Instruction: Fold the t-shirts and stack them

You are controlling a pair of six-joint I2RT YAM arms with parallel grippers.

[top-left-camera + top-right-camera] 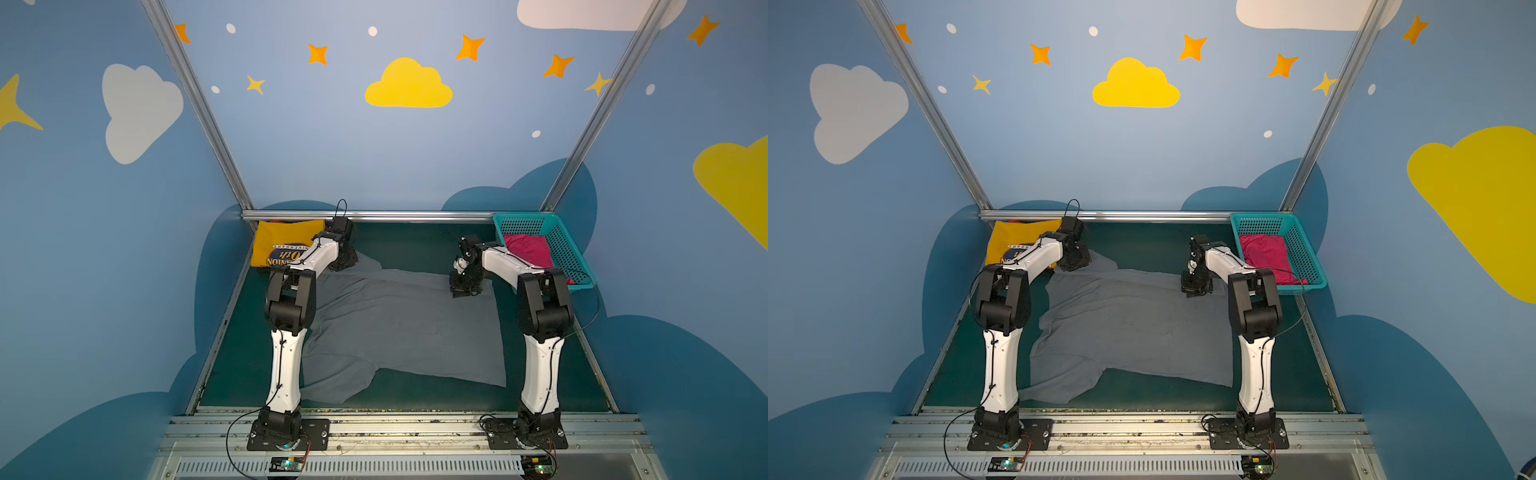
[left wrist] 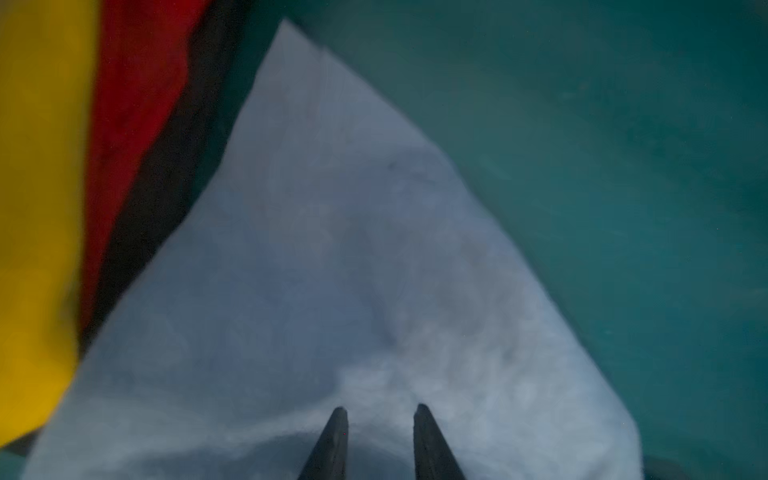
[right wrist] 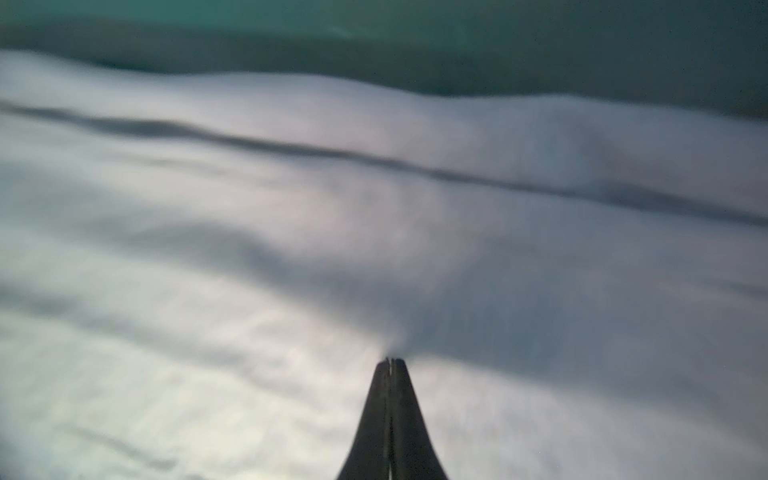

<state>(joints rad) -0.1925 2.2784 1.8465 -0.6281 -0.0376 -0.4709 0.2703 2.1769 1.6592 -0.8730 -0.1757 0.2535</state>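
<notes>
The yellow tee (image 1: 286, 245) lies folded in the far left corner of the table (image 1: 415, 245), its navy print facing up. The left wrist view is blurred but shows red cloth (image 2: 137, 124) and black cloth (image 2: 166, 199) beside the yellow edge; whether they lie under it cannot be told. Just right of this pile, the left gripper (image 1: 347, 259) is down at the far left corner of the grey tee (image 1: 399, 328). In its wrist view the left gripper (image 2: 381, 411) has a narrow gap between its fingers, and the tips rest on a pointed flap of the grey tee (image 2: 332, 249). Whether any cloth is caught between them cannot be told. The grey tee is spread flat across the middle of the table between the two arms in both top views. One sleeve trails toward the near left, and the hem runs along the near right. At its far right edge the right gripper (image 1: 463, 286) points down onto the cloth. In its wrist view the right gripper (image 3: 390, 361) has its fingers pressed together, and a small pucker of the grey tee (image 3: 291, 208) is gathered at the tips. Farther right, in the far right corner, the basket (image 1: 569, 249) holds the crumpled pink tee (image 1: 525, 249), partly hidden behind the right arm.
</notes>
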